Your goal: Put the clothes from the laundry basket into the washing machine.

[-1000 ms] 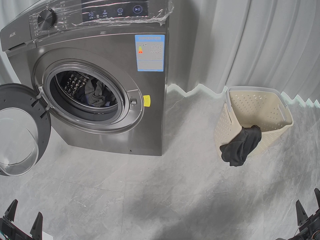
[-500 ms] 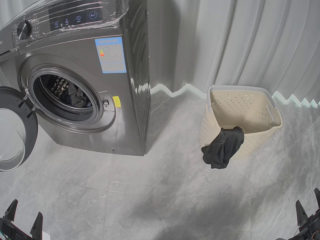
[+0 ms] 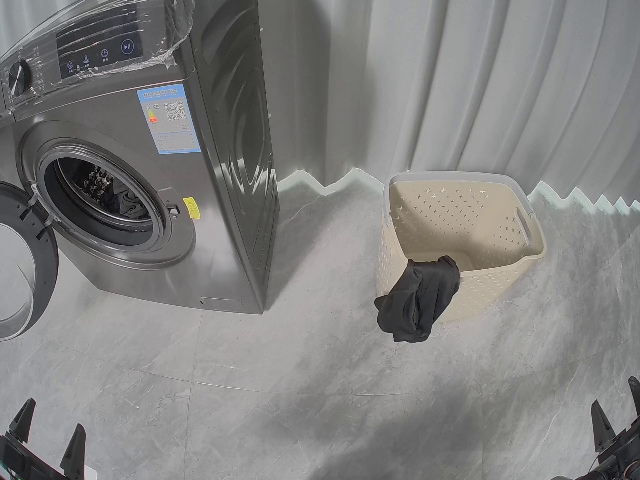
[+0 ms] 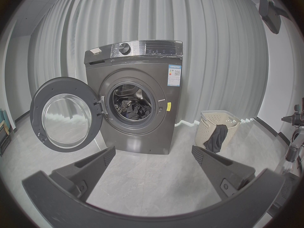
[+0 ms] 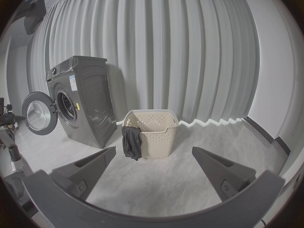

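- In the head view, the washing machine stands at 10 o'clock on the grey floor. Its round door is swung fully open toward 9 o'clock.
- Dark clothes lie bunched in the drum, low behind the door opening.
- The laundry basket stands upright at 3 o'clock, well apart from the machine and just before the white curtain. Its mouth faces up.
- A dark garment is draped over the basket's rim at the basket's own 7 o'clock corner. Its long axis runs up and down: the top is hooked inside and the bulk hangs outside the wall, with its lower end near the floor.
- The machine's front bears a blue label and a small yellow sticker beside the opening. We find the print on both too small to make out.
- The control panel and the dial lie under clear film.
- Our left gripper hangs low at 8 o'clock. Its fingers are spread wide with nothing between them.
- Our right gripper hangs low at 4 o'clock, likewise spread wide and empty, well short of the basket.
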`<state>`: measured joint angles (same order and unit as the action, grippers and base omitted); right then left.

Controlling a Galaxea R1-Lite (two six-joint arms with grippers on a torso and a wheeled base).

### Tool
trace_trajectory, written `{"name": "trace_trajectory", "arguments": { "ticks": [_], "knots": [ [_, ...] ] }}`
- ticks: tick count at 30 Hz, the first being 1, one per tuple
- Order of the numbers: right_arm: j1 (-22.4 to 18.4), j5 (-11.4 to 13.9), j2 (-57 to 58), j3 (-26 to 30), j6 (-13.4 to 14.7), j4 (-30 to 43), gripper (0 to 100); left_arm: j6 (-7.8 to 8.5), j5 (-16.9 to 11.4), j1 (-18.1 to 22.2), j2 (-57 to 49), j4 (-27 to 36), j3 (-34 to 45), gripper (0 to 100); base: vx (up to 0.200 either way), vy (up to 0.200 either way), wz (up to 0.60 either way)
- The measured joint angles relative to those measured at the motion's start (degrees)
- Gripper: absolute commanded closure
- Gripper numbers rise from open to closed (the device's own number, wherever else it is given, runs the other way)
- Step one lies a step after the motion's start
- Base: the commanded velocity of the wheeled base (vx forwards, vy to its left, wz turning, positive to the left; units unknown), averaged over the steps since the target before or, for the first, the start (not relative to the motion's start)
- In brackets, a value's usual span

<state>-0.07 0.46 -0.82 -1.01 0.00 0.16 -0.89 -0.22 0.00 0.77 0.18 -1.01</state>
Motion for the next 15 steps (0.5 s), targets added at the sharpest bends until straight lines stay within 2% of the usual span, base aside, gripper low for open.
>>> {"name": "trace_trajectory", "arguments": {
  "ticks": [4,9,15],
  "knots": [
    [0.07,-0.02,0.00,0.00,0.00,0.02,0,0.07,-0.02,0.10,0.02,0.00,0.00,0,0.200,0.000,0.00],
    [0.05,-0.02,-0.02,0.00,0.02,0.02,0,-0.01,0.00,0.07,0.02,0.00,0.00,0,0.000,0.000,0.00],
    [0.07,0.00,-0.04,0.00,0.00,0.02,0,-0.01,-0.02,0.07,0.05,0.00,0.00,0,0.000,-0.200,0.00]
  ]
}}
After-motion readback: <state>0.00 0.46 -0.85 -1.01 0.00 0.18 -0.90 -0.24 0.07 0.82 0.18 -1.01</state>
